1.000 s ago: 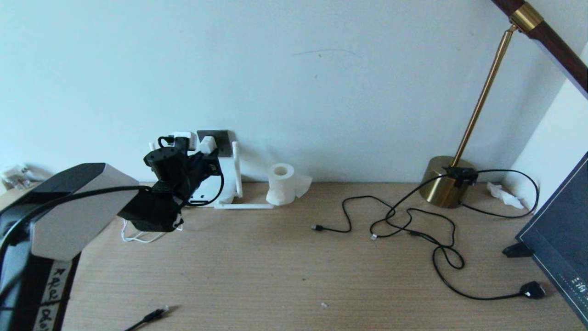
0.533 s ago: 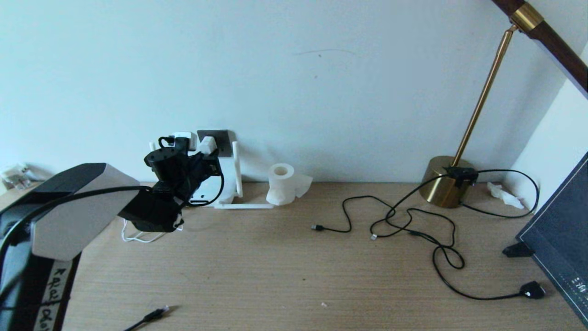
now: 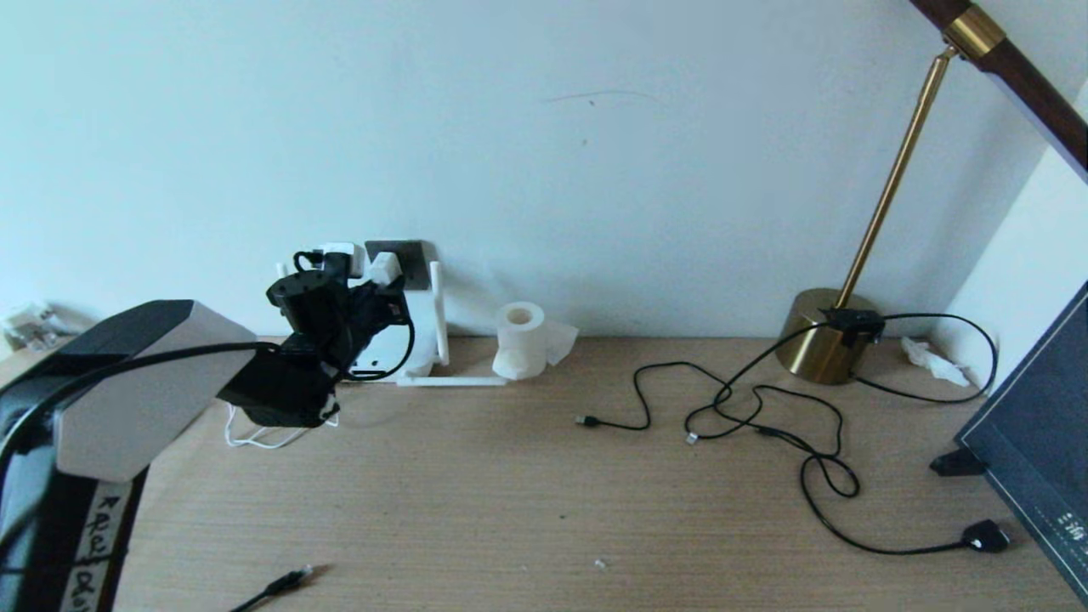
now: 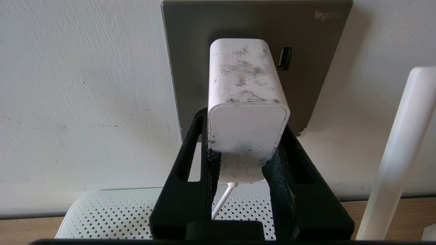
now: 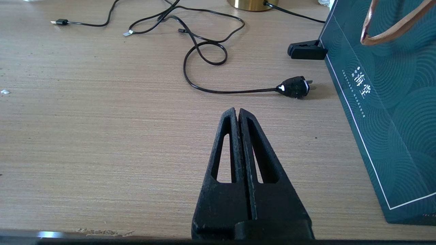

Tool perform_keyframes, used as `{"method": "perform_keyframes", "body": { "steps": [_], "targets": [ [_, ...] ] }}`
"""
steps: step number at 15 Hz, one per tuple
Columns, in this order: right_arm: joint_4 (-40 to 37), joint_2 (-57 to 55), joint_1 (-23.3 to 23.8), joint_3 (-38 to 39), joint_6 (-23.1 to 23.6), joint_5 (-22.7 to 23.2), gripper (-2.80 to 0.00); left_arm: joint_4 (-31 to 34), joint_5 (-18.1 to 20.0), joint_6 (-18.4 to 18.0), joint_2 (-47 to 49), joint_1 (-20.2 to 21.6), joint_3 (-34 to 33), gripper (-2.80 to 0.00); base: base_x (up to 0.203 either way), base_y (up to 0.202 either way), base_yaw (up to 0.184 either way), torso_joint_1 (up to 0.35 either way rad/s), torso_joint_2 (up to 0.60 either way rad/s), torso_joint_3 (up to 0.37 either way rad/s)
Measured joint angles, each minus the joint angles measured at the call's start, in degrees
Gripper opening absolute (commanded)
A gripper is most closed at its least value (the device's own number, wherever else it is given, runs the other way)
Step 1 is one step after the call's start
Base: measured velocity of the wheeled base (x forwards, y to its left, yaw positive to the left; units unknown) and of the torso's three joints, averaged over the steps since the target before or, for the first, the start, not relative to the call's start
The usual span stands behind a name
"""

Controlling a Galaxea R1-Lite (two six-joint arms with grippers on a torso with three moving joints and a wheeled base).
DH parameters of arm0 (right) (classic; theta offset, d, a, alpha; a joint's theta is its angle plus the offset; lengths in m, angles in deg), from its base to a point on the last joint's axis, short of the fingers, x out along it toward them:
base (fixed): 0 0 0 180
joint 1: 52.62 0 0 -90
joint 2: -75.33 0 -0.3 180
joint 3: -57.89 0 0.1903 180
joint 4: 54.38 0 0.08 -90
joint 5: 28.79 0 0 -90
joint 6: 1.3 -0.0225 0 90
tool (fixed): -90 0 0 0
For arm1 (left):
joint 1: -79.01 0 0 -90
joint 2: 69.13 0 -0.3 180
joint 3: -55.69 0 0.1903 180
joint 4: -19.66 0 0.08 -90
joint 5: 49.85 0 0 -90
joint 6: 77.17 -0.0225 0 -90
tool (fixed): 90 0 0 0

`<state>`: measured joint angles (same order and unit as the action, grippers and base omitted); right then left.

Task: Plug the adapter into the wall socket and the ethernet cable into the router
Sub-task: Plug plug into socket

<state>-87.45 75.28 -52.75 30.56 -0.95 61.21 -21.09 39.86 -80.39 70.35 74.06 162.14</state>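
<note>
Two black fingers (image 4: 211,163) of the left gripper (image 4: 243,160) clamp the adapter (image 4: 245,102) by its sides — its far end meets the wall socket (image 4: 190,51), and the router (image 4: 112,217) lies just below that plate. Well away from the wall socket, the right gripper (image 5: 238,117) hangs over the table (image 5: 102,119), its jaws pressed together — near a black plug (image 5: 294,86).
</note>
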Motion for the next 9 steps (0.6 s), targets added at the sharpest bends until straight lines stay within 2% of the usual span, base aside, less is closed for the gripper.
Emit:
{"method": "perform_keyframes", "body": {
  "steps": [3,9],
  "targets": [
    [0.00,0.00,0.00,0.00,-0.01,0.00,-2.80,2.07,-2.49,0.06,0.28,-0.34,2.72,-2.80,0.000,0.000,0.000,0.000,0.00,0.000],
    [0.01,0.00,0.00,0.00,-0.01,-0.01,-2.80,1.93,-2.82,0.06,0.24,-0.74,3.47,-2.80,0.000,0.000,0.000,0.000,0.00,0.000]
  ]
}}
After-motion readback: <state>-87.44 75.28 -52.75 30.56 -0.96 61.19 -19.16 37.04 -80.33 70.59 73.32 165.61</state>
